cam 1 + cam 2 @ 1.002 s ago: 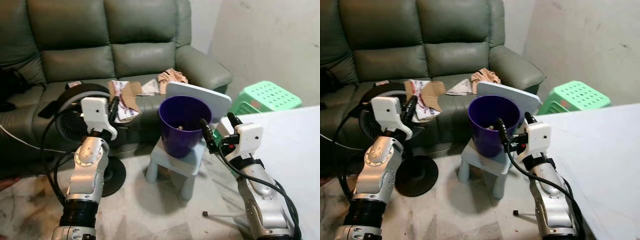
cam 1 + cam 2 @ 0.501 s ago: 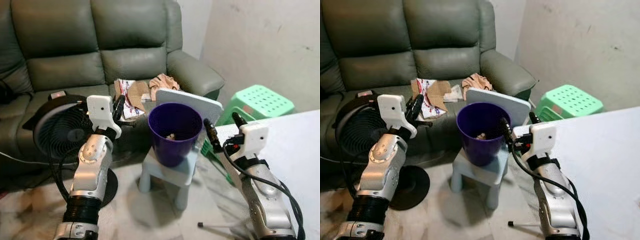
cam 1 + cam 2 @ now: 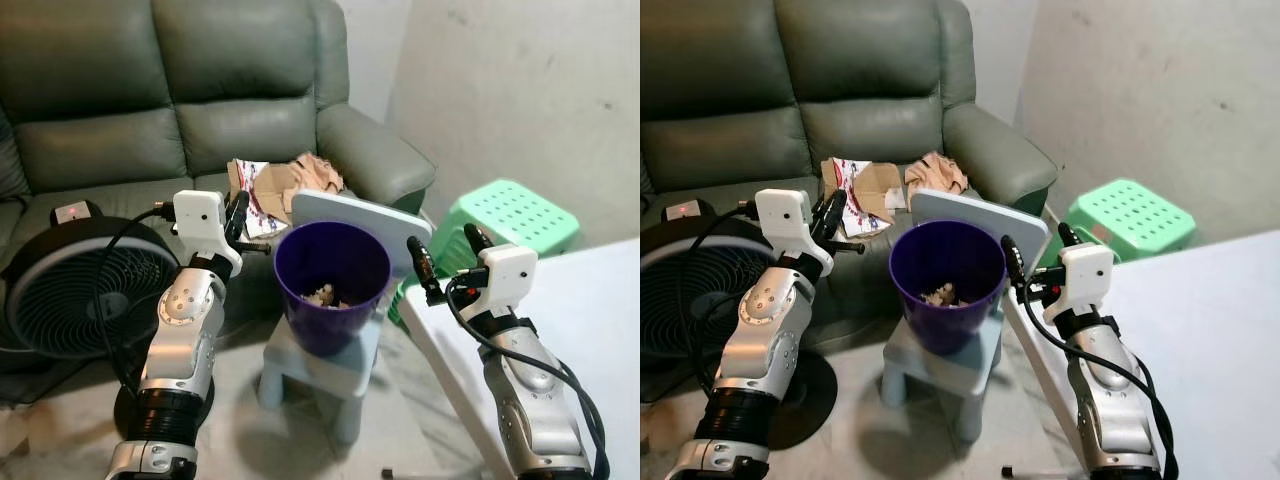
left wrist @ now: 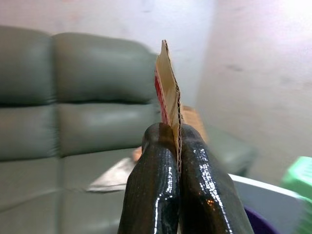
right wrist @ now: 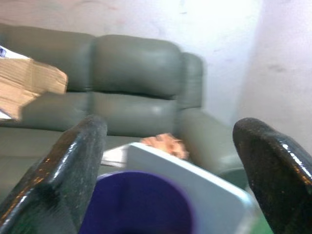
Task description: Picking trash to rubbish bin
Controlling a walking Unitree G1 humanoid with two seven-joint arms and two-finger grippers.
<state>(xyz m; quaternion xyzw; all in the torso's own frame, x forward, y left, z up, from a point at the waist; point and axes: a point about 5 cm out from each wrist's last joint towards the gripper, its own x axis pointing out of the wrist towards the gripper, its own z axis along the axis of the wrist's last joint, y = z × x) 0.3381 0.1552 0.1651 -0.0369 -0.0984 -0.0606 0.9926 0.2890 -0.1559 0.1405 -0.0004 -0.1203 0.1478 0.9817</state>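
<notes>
Your right gripper [image 3: 441, 262] spread wide beside the purple bin [image 3: 331, 285], bin on a small pale stool [image 3: 330, 370] with crumpled scraps inside, your left gripper [image 4: 174, 146] pinched on a cardboard piece [image 4: 168, 92] left of the bin's rim, green sofa [image 3: 200, 110] behind.

Home living room, green leather sofa [image 3: 200, 110], floor fan [image 3: 70, 300], plastic stool [image 3: 510, 215]

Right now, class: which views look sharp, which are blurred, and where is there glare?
Left eye view: fairly sharp, purple bin and fan clear. Left wrist view: cardboard piece in the left gripper crisp, sofa soft. Right wrist view: blurred throughout, wall overexposed above the open right gripper.
</notes>
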